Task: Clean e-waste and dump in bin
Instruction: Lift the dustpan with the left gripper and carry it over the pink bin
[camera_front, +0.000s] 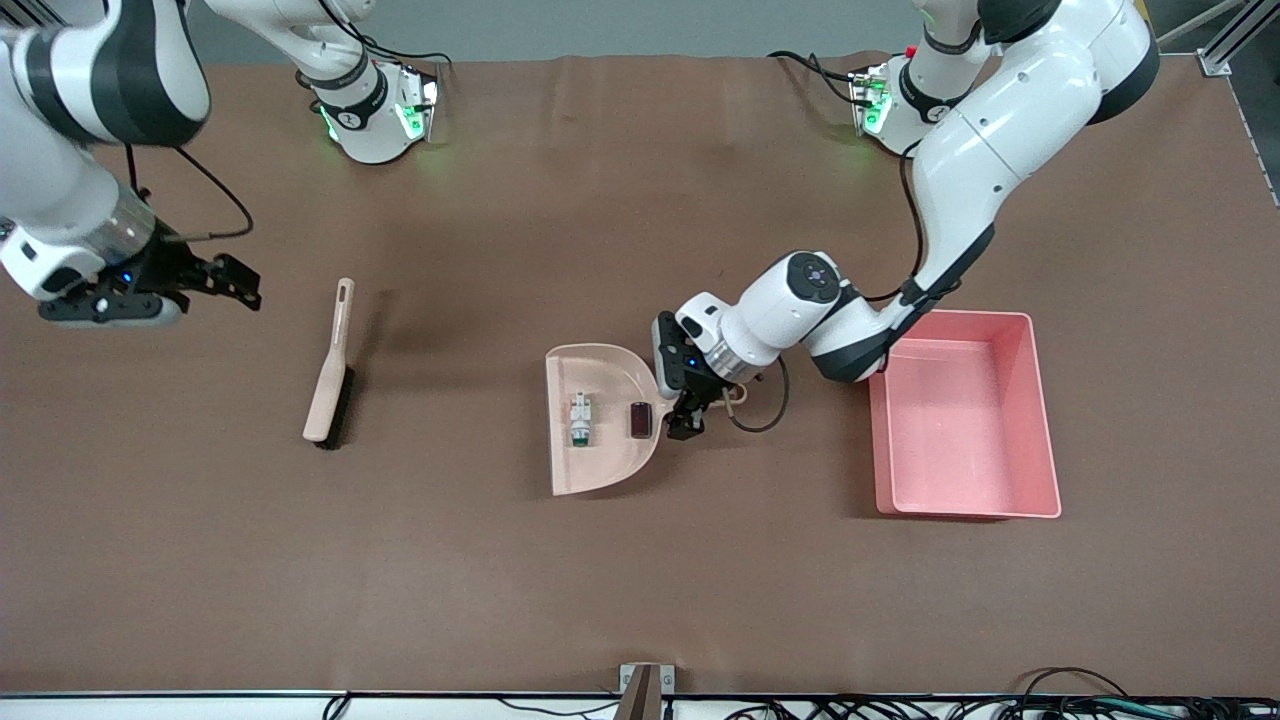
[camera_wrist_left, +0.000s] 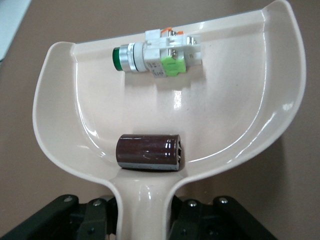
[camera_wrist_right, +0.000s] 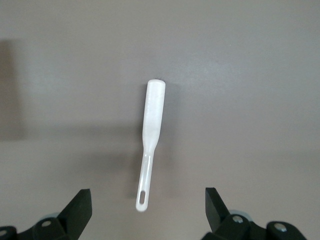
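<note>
While left tool (camera_front: 690, 418) pinches dustpan (camera_front: 600, 470) handle beside bin (camera_front: 1040, 420), right tool (camera_front: 235, 282) spread, bare table (camera_front: 640, 600) around.

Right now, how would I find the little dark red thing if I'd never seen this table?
Find the beige dustpan in the middle of the brown table, beside the pink bin. Two small pieces lie in it. The dark red block is the one closest to the handle, where the left pincer grips; its neighbour is white and green.

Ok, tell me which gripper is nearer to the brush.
The right. The right gripper hangs open toward the right arm's end of the table, high above the table and apart from the brush. The left gripper is shut on the dustpan handle, well away from it.
</note>
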